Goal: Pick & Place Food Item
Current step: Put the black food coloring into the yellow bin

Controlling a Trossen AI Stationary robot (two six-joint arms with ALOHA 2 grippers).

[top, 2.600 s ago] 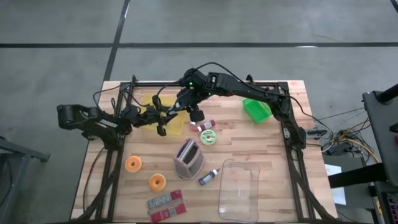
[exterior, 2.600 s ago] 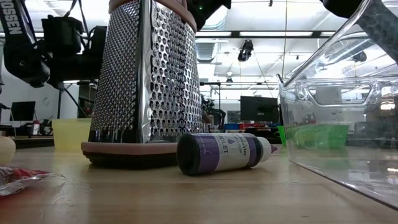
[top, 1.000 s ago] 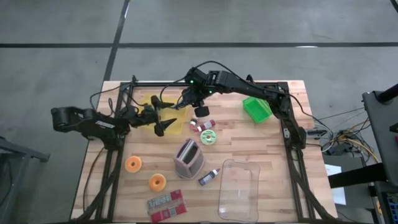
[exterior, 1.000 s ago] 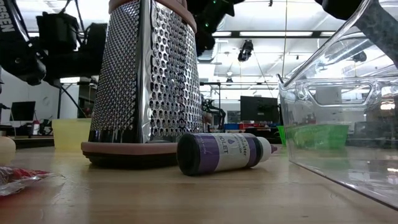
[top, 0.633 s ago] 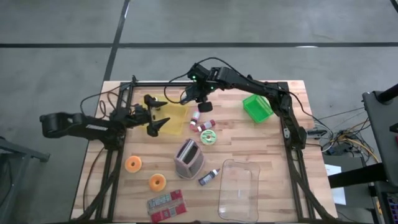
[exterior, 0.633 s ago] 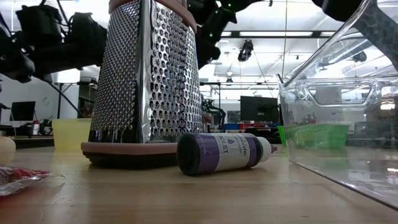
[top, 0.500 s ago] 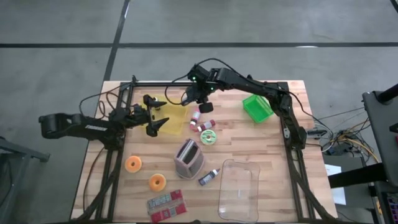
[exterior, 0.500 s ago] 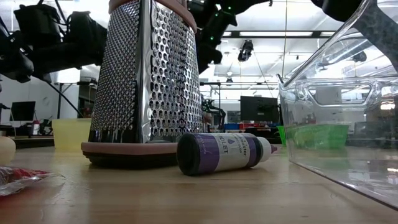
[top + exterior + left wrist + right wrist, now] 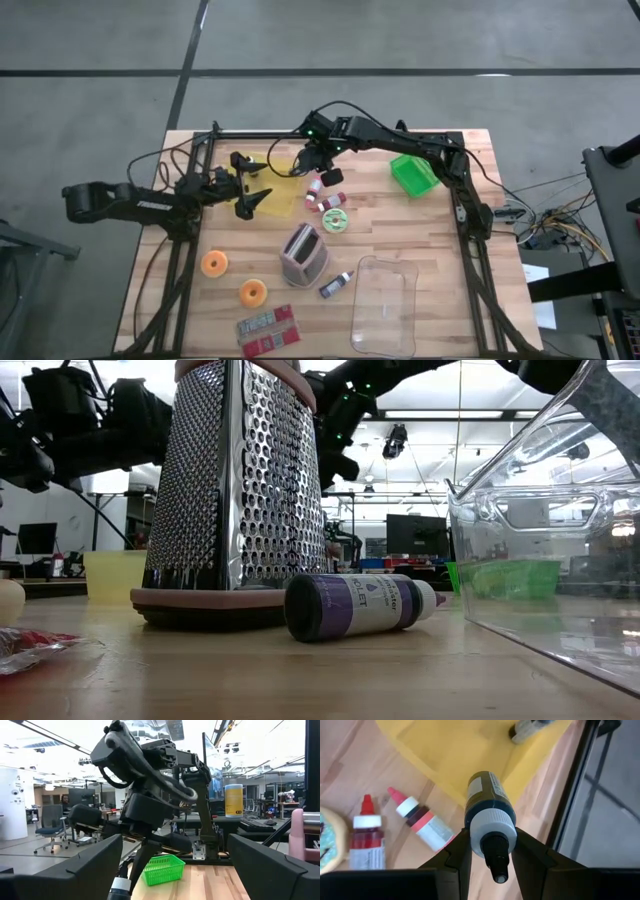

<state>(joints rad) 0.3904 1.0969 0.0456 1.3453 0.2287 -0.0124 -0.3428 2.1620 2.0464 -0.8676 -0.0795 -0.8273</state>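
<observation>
— What does the view from above give you?

— My right gripper (image 9: 312, 173) sits at upper centre, over the edge of the yellow tray (image 9: 281, 186); my left gripper (image 9: 250, 181) is at the tray's left side, its fingers spread wide with nothing between them. Counting the table (image 9: 440, 240): two orange donuts (image 9: 214, 264), two small bottles (image 9: 329, 201) beside one green-iced cookie (image 9: 336, 221), one grater (image 9: 303, 253), one purple bottle (image 9: 336, 285), one clear tub (image 9: 385, 305), one red packet (image 9: 268, 331) and one green basket (image 9: 413, 176).

— And from table height?

— The grater (image 9: 234, 490) fills the left half, the purple bottle (image 9: 360, 606) lies on its side just right of its base, and the clear tub (image 9: 545, 560) takes the right.

— Your left wrist?

— My two fingers (image 9: 75, 870) stand far apart at the bottom corners. My right arm fills the middle, the green basket (image 9: 162, 869) below it.

— Your right wrist?

— My fingers (image 9: 455, 855) are closed partway on one dark green bottle (image 9: 489, 815), white cap toward the lens, above the yellow tray (image 9: 450, 755). Two red-capped bottles (image 9: 417, 817) lie at lower left; the cookie (image 9: 330, 840) shows at the left edge.
</observation>
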